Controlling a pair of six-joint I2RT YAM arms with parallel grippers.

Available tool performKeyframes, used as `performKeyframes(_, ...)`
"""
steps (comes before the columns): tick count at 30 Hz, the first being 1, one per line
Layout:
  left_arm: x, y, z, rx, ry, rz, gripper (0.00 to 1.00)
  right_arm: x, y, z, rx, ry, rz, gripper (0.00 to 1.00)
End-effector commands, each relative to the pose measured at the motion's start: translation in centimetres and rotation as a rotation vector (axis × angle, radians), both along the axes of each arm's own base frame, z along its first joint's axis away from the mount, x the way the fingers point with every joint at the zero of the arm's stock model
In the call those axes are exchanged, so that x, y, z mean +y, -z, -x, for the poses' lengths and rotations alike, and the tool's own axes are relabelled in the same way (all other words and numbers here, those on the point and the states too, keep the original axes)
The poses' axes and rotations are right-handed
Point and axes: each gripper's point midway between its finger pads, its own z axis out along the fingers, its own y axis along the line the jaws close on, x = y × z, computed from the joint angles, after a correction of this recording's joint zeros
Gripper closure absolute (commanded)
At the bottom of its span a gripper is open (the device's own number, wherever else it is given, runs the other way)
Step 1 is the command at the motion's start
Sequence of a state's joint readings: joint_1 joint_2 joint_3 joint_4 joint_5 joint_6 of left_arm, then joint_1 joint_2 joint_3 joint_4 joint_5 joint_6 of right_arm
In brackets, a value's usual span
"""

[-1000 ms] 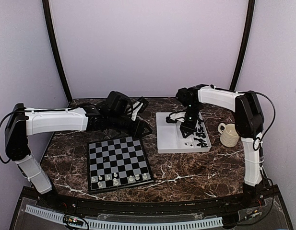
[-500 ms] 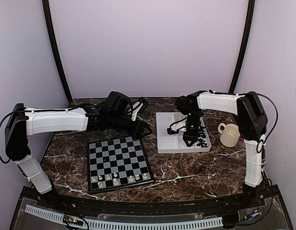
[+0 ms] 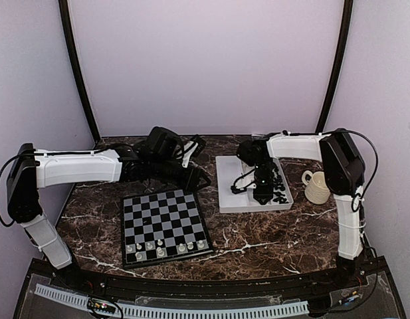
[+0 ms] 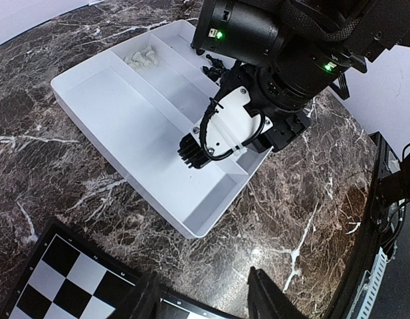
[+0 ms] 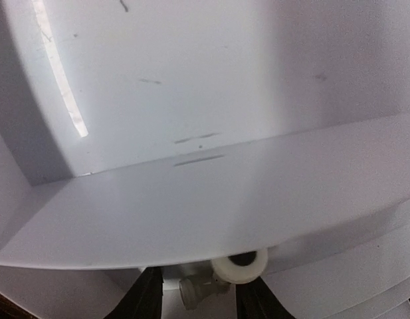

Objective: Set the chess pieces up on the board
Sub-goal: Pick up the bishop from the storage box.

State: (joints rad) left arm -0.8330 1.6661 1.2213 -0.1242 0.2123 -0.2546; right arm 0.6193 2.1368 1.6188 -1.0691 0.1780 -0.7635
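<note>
Bench (image 4: 52,173) glossy dark marble-look stone with white veins, tray (image 4: 118,126) smooth white plastic with light scuffs, chess pieces (image 4: 141,58) pale shiny plastic, board (image 3: 163,216) smooth satin chequer, mug (image 3: 317,187) matt cream ribbed, left arm shell (image 3: 78,167) glossy white plastic.

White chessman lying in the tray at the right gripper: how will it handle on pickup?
The white chessman lies on its side, round base showing, so it will likely roll if nudged. It looks like small, smooth plastic: probably light and slippery, apt to squirt from the right gripper. The tray wall close by may crowd a finger.
</note>
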Motion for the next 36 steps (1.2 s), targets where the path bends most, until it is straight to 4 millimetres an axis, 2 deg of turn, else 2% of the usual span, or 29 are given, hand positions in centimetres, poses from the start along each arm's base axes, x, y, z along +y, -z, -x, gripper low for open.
performKeyframes(1,0.1,-1.2,-0.4,-0.025,-0.001,0.019,0.53,0.0,0.9,-0.9,-0.038,-0.024,0.030,0.64)
performKeyframes(6,0.0,-1.2,-0.3,-0.018,0.002,0.026,0.53,2.3,0.2,-1.2,-0.014,-0.001,-0.088,0.71)
performKeyframes(9,0.0,-1.3,-0.2,-0.018,0.001,0.029,0.53,3.1,0.0,-1.8,0.004,0.039,-0.152,0.72)
performKeyframes(17,-0.3,-1.6,-0.2,-0.016,0.010,0.038,0.53,3.4,0.5,-3.4,0.067,0.212,-0.276,0.84)
performKeyframes(23,-0.5,-1.6,-0.2,-0.010,0.012,0.043,0.53,3.4,-0.7,-4.6,0.039,0.279,-0.347,0.91)
performKeyframes(31,-1.2,-1.3,-0.3,0.009,0.031,0.052,0.53,3.5,-1.6,-4.2,0.058,0.305,-0.415,0.94)
performKeyframes(36,-1.9,-0.8,0.0,0.030,0.066,0.070,0.53,3.0,-3.8,-3.8,0.029,0.306,-0.443,0.94)
